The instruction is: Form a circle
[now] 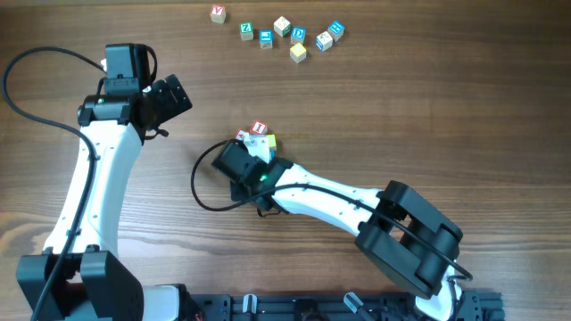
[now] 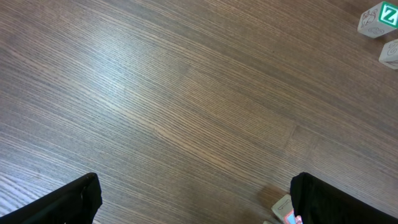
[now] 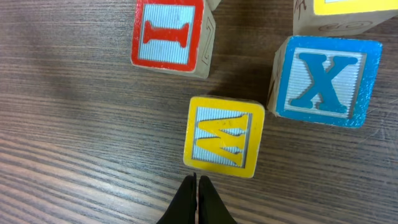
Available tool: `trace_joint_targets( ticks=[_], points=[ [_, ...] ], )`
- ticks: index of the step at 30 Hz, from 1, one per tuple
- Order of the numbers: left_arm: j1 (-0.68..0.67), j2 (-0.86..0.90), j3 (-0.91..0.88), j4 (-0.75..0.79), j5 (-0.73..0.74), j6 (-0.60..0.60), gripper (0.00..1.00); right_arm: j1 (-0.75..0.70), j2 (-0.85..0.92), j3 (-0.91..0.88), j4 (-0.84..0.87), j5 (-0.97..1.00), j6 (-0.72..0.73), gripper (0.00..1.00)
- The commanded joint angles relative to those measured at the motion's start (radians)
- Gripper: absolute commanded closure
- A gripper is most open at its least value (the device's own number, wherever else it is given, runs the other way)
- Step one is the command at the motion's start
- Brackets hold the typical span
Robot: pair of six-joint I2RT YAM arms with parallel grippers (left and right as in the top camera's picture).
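Observation:
The circle's cubes (image 1: 260,134) lie in a small cluster at the table's middle, partly hidden under my right wrist. The right wrist view shows a red "I" cube (image 3: 169,34), a yellow-faced cube (image 3: 222,135), a blue "X" cube (image 3: 323,78) and the edge of another yellow cube (image 3: 339,11), the last three close together. My right gripper (image 3: 197,182) is shut and empty, its tips just short of the yellow-faced cube's near side. My left gripper (image 1: 171,96) hangs open at the upper left over bare wood (image 2: 196,202), holding nothing.
Several loose letter cubes (image 1: 282,32) are scattered along the far edge, among them a green "Z" cube (image 2: 377,18). A cube (image 2: 283,208) peeks out beside the left gripper's right finger (image 2: 336,200). A black cable (image 1: 203,192) loops beside the right wrist.

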Motion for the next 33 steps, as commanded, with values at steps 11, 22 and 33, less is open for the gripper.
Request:
trace_joint_targets(
  ticks=[11, 22, 33],
  points=[
    [0.003, -0.011, 0.010, 0.000, -0.013, -0.010, 0.00, 0.007, 0.018, 0.003, 0.034, 0.046, 0.008, 0.96],
    [0.003, -0.011, 0.010, 0.000, -0.013, -0.010, 0.00, 0.005, 0.018, 0.003, 0.025, 0.049, 0.006, 0.96],
    [0.003, -0.011, 0.010, 0.000, -0.013, -0.010, 0.00, 0.005, 0.018, 0.003, 0.008, 0.057, 0.008, 0.96]
  ],
)
